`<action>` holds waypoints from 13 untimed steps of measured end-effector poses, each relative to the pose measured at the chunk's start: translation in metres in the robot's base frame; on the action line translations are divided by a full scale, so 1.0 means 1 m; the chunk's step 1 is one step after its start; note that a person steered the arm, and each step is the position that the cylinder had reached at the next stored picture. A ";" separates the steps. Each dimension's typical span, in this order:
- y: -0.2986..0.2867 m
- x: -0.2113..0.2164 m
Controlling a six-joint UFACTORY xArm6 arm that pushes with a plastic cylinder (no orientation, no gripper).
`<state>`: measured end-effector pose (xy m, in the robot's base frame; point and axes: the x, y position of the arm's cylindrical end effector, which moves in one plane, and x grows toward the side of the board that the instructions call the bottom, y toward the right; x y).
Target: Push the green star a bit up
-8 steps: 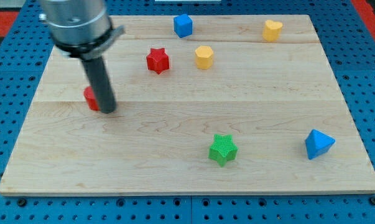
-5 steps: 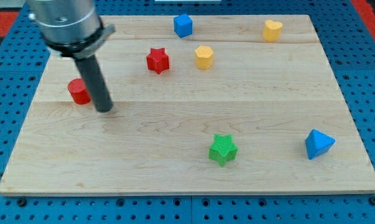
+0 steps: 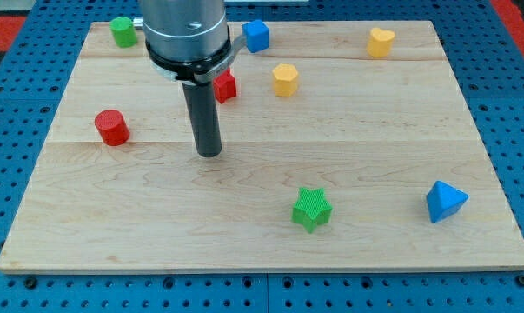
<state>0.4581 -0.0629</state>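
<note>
The green star [image 3: 311,209] lies on the wooden board [image 3: 374,130] near the view's bottom, right of centre. My tip [image 3: 209,153] rests on the board up and to the left of the star, well apart from it. The rod rises from the tip to the arm's grey housing at the view's top.
A red cylinder [image 3: 112,127] lies left of my tip. A red star [image 3: 226,85] is partly hidden behind the rod. A yellow hexagon block [image 3: 285,79], blue cube [image 3: 256,35], yellow heart [image 3: 381,41], green cylinder [image 3: 122,30] and blue pyramid [image 3: 444,202] also sit on the board.
My tip has moved right, away from the red cylinder and toward the board's middle. The red cylinder was pushed left earlier and now rests still. The green star has not moved.
</note>
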 end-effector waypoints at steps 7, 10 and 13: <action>0.117 0.110; 0.173 0.044; 0.086 0.063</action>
